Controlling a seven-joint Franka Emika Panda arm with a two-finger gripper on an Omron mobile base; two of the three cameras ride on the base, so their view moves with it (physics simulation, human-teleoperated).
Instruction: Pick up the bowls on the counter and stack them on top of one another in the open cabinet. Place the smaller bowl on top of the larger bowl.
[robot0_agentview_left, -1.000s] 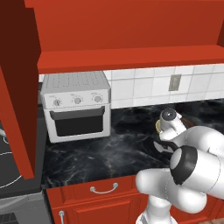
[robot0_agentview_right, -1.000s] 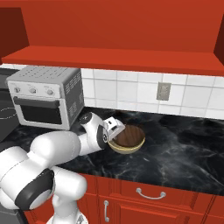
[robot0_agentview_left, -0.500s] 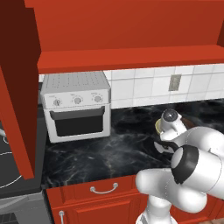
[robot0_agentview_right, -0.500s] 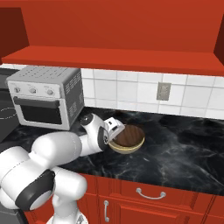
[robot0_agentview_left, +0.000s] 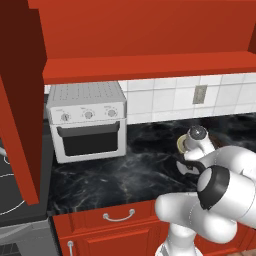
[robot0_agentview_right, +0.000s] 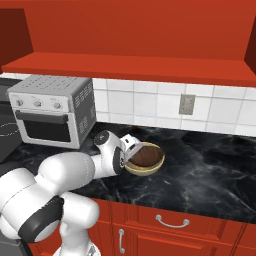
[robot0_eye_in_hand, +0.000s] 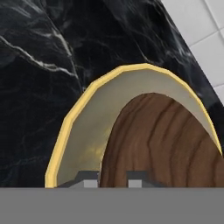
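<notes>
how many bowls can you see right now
2. The dark brown bowl sits nested inside the pale tan bowl on the black counter, right of the toaster oven, at the gripper. None seems hidden.

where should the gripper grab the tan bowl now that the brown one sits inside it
Probably the tan bowl by its near rim, coming from above on the arm's side. The brown bowl fills most of the inside, but a crescent of bare inner wall there leaves room for a finger.

My gripper (robot0_agentview_right: 131, 151) is reaching the near rim of the dark brown round bowl (robot0_agentview_right: 146, 157), which is sitting inside the pale yellowish-tan round bowl (robot0_agentview_right: 150, 169), right of the white toaster oven (robot0_agentview_right: 52, 110).
</notes>
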